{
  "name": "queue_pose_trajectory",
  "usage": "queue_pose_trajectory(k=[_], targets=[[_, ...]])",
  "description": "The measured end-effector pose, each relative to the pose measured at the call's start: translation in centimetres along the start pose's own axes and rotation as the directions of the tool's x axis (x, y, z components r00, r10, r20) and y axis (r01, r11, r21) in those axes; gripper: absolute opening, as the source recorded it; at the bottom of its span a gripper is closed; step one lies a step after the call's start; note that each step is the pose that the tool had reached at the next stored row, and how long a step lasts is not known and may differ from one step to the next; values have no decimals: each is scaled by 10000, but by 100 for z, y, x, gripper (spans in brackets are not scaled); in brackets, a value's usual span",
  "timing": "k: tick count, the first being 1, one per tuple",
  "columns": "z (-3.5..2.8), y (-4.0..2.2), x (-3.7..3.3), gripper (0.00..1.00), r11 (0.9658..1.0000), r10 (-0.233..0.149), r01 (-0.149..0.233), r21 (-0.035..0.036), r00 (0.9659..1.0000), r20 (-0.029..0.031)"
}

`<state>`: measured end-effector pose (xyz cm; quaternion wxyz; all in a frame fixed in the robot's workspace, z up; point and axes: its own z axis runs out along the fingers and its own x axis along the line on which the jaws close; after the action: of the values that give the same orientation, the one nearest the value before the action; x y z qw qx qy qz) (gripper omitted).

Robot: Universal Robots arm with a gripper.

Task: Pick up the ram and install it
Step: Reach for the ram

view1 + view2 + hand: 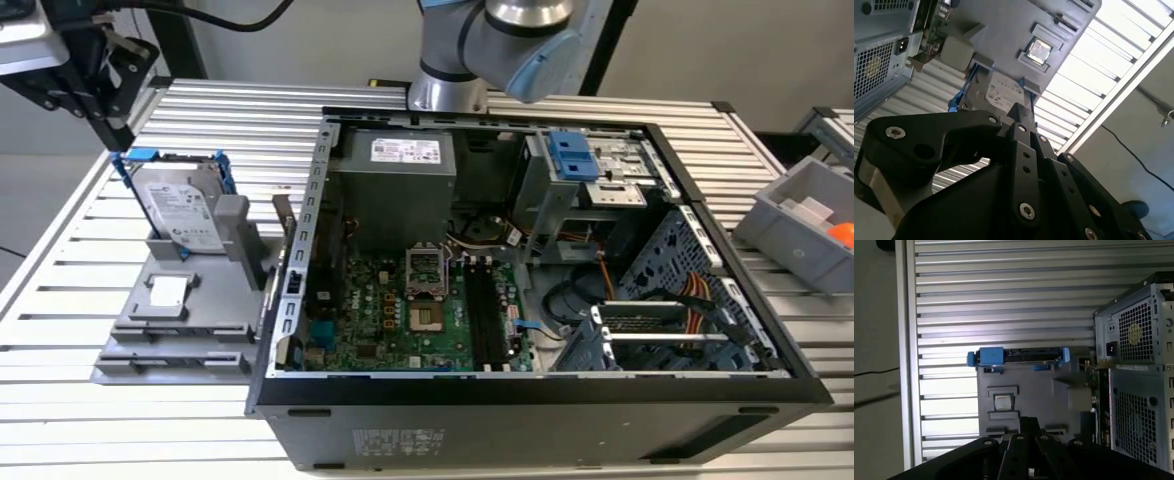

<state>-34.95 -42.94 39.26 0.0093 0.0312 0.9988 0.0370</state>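
**Exterior view.** The ram (pixel 283 225) stands on its edge in the grey fixture (pixel 160 335), in one of the long slotted holders at its front. It is seen edge-on as a thin strip. Its long axis runs left to right across the fixture's front, roughly square to the empty black slots (pixel 483 320) on the motherboard (pixel 380 320). The case wall stands just beside the fixture on the exterior view's right. Behind the ram, the silver hard drive (pixel 180 205) leans in its blue frame on the same fixture. A small square chip (pixel 167 292) lies flat in a recess in front of the drive. Fixture and case both rest on the slatted bench (pixel 54 420). Inside the case, a blue latch (pixel 571 155) sits on the drive bay. A grey bin (pixel 801 225) stands on the bench at the exterior view's far right.

**Gripper.** The gripper (pixel 110 125) hangs above the far end of the fixture, over the top of the hard drive and apart from the ram. In both wrist views the gripper (pixel 1022 112) (pixel 1029 424) has its fingers together with nothing between them. The fixture and the case's grilled rear panel (pixel 1136 340) lie below it.
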Motion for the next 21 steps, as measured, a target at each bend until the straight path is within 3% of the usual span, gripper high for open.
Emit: queue_pose_trajectory(k=[21], targets=[[-30,-419,-16,0,10000,1,-1,-6,10000,0]])
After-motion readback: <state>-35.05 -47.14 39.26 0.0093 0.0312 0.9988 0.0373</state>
